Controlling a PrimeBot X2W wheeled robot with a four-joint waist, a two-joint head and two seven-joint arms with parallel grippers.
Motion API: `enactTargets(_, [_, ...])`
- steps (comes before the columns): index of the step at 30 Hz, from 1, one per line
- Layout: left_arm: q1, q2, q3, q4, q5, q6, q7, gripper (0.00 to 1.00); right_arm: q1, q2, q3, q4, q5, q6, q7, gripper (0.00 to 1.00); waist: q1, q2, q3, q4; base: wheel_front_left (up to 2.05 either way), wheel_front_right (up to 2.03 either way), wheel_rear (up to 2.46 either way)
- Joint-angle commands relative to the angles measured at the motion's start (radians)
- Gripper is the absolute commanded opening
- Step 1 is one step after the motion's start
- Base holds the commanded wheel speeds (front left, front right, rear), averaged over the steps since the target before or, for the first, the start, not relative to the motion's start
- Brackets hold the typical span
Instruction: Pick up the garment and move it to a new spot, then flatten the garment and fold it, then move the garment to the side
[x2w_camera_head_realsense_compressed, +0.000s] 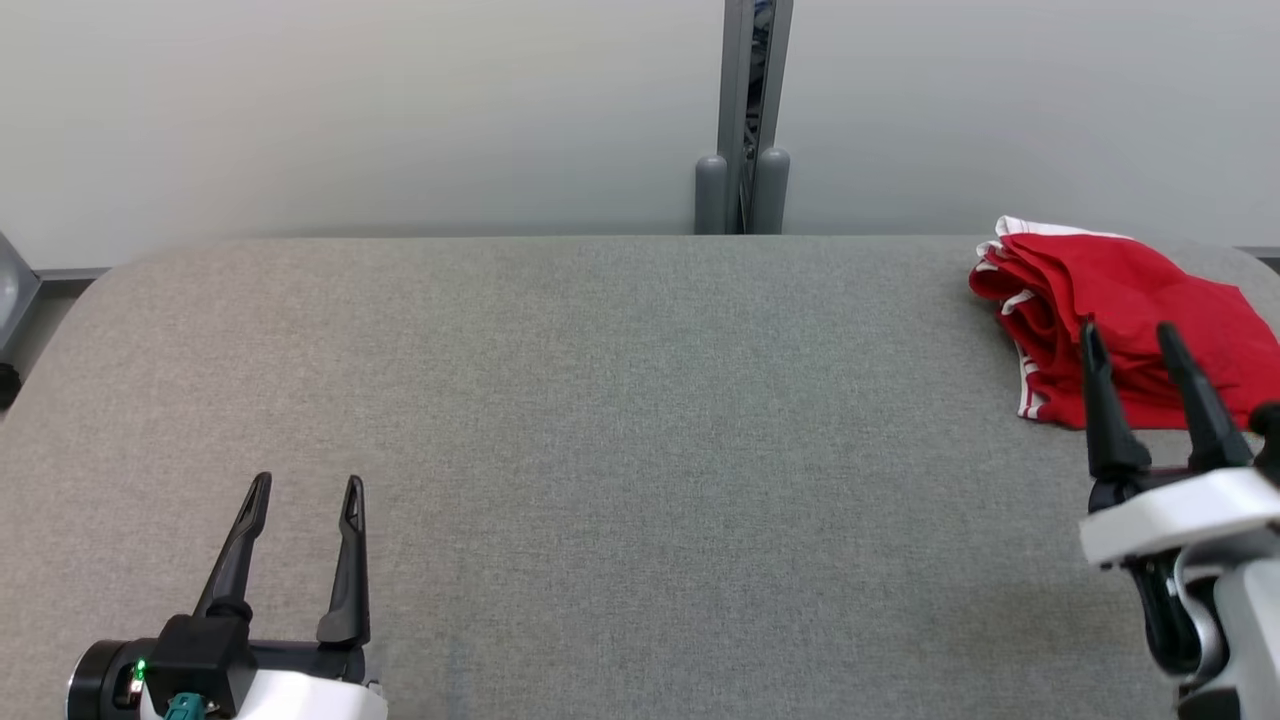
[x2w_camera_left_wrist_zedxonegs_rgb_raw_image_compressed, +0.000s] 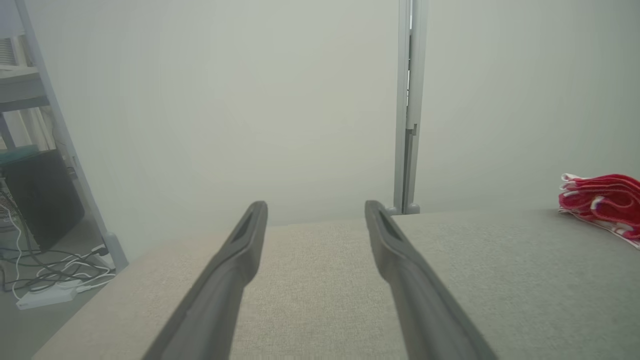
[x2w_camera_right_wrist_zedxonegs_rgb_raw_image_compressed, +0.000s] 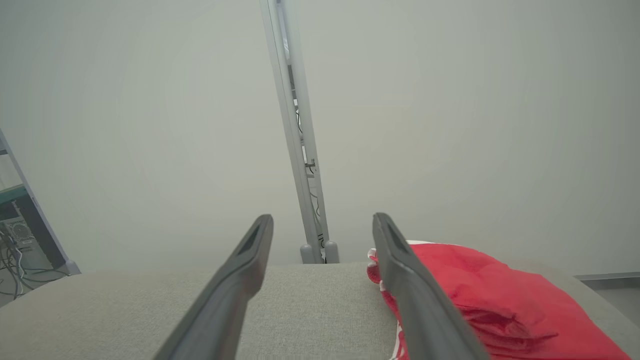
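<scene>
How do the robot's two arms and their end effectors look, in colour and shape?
The left end effector and the right end effector each have two long, slim, dark fingers tapering to narrow tips, with a slot near each tip. Black bases join glossy white wrist shells. The left wrist carries a small green light and a teal connector.

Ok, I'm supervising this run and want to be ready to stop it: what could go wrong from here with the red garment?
The red garment lies bunched in layers, so the open right tool may pinch only some layers and drag the rest. It sits near the far right corner of the table; a nudge could push it off. The left tool, open, is far across the table, so likely no quick help.
</scene>
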Motion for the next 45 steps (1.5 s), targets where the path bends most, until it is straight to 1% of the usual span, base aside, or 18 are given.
enactTargets(1, [0.004, 0.002, 0.004, 0.0, -0.006, -0.004, -0.004, 1.0, 0.019, 0.003, -0.015, -0.013, -0.012, 0.0, -0.001, 1.0, 0.0, 0.0, -0.007, 0.002, 0.0, 0.0, 0.0])
enactTargets(5, [0.016, 0.0, 0.018, 0.009, -0.011, 0.001, -0.004, 1.0, 0.103, 0.049, -0.047, -0.064, -0.081, 0.0, -0.001, 1.0, 0.0, 0.0, -0.021, 0.005, 0.0, 0.0, 0.0])
enactTargets(8, [0.022, 0.001, 0.024, 0.019, -0.011, 0.0, -0.004, 1.0, 0.153, 0.087, -0.06, -0.083, -0.111, 0.0, -0.001, 1.0, 0.0, 0.0, -0.03, 0.007, 0.0, 0.0, 0.0])
enactTargets(14, [0.025, 0.011, 0.029, 0.083, 0.007, 0.01, -0.004, 1.0, 0.226, 0.136, -0.047, -0.092, -0.178, 0.0, -0.001, 1.0, 0.0, 0.0, -0.051, -0.001, 0.0, 0.0, 0.0])
enactTargets(17, [0.026, 0.016, 0.034, 0.114, 0.007, 0.014, -0.004, 1.0, 0.251, 0.151, -0.036, -0.083, -0.202, 0.0, -0.001, 1.0, 0.0, 0.0, -0.061, -0.006, 0.0, 0.0, 0.0])
enactTargets(21, [0.038, 0.018, 0.042, 0.148, -0.005, 0.02, -0.004, 1.0, 0.283, 0.163, -0.047, -0.066, -0.218, 0.0, -0.001, 1.0, 0.0, 0.0, -0.075, -0.017, 0.0, 0.0, 0.0])
enactTargets(27, [0.051, 0.019, 0.043, 0.166, -0.013, 0.011, -0.004, 1.0, 0.285, 0.169, -0.068, -0.047, -0.229, 0.0, -0.001, 1.0, 0.0, 0.0, -0.081, -0.031, 0.0, 0.0, 0.0])
enactTargets(34, [0.051, 0.016, 0.036, 0.159, -0.015, 0.018, -0.004, 1.0, 0.27, 0.171, -0.073, -0.033, -0.24, 0.0, -0.001, 1.0, 0.0, 0.0, -0.087, -0.038, 0.0, 0.0, 0.0])
enactTargets(45, [0.061, 0.013, 0.041, 0.127, -0.02, 0.024, -0.004, 1.0, 0.268, 0.172, -0.064, -0.03, -0.224, 0.0, -0.001, 1.0, 0.0, 0.0, -0.084, -0.039, 0.0, 0.0, 0.0])
